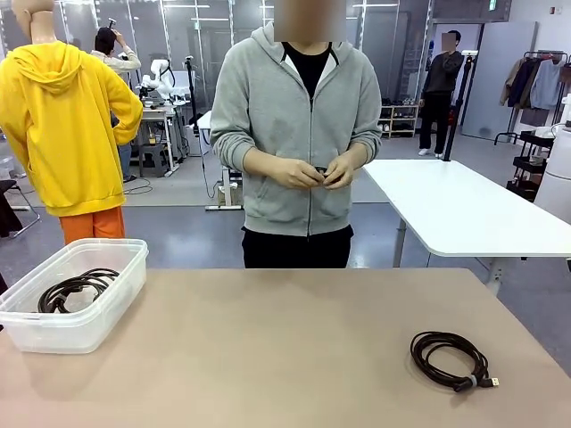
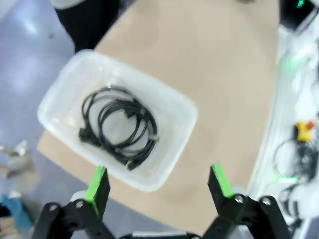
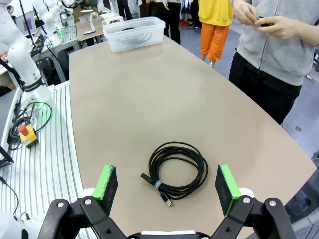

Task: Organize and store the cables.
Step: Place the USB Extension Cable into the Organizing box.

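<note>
Two thin black cables, each wound in a round coil. First cable coil lies flat on the tan matte surface, on the robot's right side near the front edge, with a pale tie round the loops and a plug end sticking out. Right end effector hovers high and back from it with its green-padded fingers spread wide, holding nothing and not touching it. Second cable coil sits inside the clear rectangular plastic tub at the surface's left edge. Left end effector hangs high and off to the side of the tub, fingers wide apart, empty. Person in a grey zip hoodie stands at the far side, hands together at the waist, pinching a small dark item; cannot tell what.
</note>
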`<move>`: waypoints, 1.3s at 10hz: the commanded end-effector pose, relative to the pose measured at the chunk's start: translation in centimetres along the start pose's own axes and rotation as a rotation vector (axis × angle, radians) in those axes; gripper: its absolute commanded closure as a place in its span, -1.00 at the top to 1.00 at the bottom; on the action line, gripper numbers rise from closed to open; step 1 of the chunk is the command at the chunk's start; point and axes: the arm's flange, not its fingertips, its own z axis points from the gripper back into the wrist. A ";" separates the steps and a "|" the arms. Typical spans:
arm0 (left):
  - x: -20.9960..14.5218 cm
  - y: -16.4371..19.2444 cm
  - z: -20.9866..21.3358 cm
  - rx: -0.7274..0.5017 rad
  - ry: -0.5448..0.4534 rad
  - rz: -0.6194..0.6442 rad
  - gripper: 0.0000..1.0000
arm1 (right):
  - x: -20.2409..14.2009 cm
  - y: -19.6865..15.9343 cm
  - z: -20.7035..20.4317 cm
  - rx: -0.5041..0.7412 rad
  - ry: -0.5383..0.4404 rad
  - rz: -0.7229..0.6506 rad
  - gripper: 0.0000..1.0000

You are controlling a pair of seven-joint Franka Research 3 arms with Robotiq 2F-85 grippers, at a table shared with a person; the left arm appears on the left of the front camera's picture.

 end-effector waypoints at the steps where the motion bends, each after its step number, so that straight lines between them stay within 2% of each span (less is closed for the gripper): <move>1: -2.1 -1.4 1.6 -0.036 -0.208 -0.046 1.00 | 0.4 0.2 -0.2 -0.021 -0.005 -0.023 1.00; 2: -3.7 -2.1 2.7 -0.075 -0.341 -0.075 1.00 | 0.4 0.2 -0.2 -0.021 -0.005 -0.023 1.00; 3: -4.5 -2.3 2.7 -0.050 -0.379 -0.084 1.00 | 0.4 0.2 -0.2 -0.021 -0.005 -0.023 1.00; 4: -7.1 -4.5 0.5 -0.002 -0.402 -0.064 1.00 | 0.4 0.2 -0.2 -0.021 -0.005 -0.023 1.00; 5: -7.7 -4.6 -1.1 0.020 -0.356 -0.063 1.00 | 0.4 0.2 -0.2 -0.021 -0.005 -0.023 1.00; 6: -7.3 -3.8 -2.0 -0.062 -0.328 -0.073 1.00 | 0.4 0.2 -0.2 -0.021 -0.005 -0.023 1.00; 7: -7.2 -3.6 1.2 -0.012 -0.377 -0.052 1.00 | 0.4 0.2 -0.2 -0.021 -0.005 -0.023 1.00; 12: -7.2 -3.6 1.2 -0.012 -0.377 -0.052 1.00 | 0.0 0.0 0.0 -0.001 0.000 0.000 1.00; 13: -7.2 -3.6 1.2 -0.012 -0.377 -0.052 1.00 | 2.5 3.0 -1.0 0.002 0.223 0.140 1.00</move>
